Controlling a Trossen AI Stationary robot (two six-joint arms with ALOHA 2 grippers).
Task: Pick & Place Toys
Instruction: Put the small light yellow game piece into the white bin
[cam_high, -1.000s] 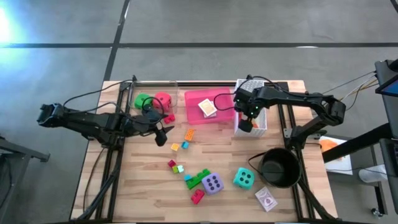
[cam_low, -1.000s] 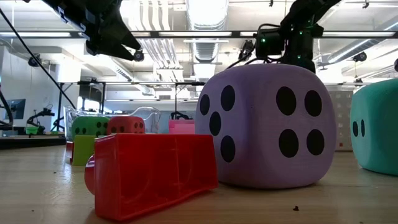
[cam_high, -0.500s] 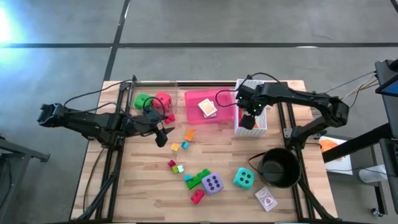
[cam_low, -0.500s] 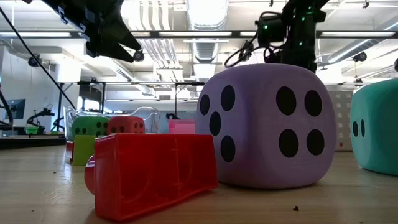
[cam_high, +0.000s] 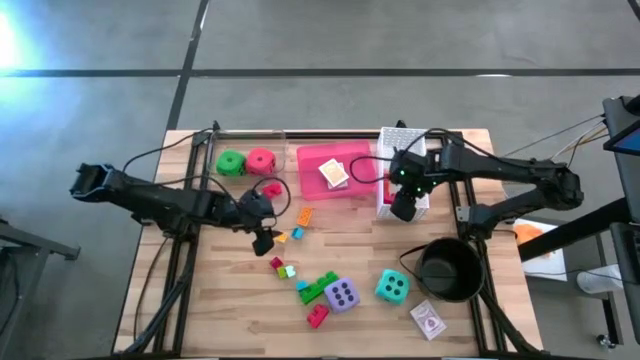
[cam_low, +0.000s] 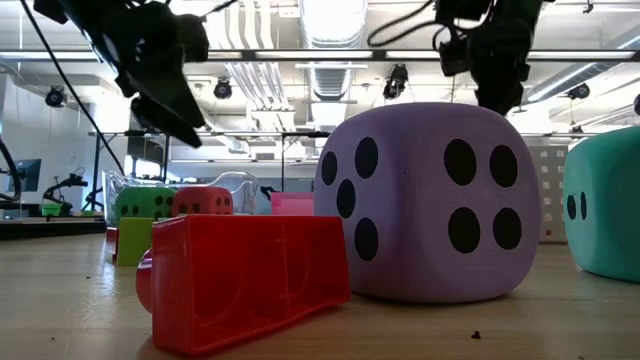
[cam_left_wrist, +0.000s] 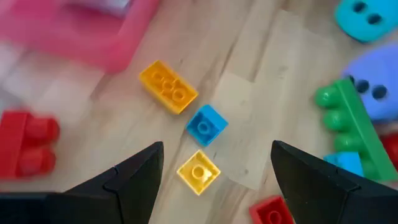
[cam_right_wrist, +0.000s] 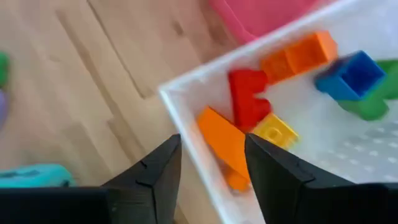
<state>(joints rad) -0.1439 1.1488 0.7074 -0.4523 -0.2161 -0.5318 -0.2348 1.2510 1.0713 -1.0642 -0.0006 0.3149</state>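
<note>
Yellow brick between open left tool fingers, blue brick just beyond

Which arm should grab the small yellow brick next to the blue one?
Left. Its open pincer hangs right over the yellow brick and blue brick on the table. The right pincer is over the white basket, away from those bricks.
</note>
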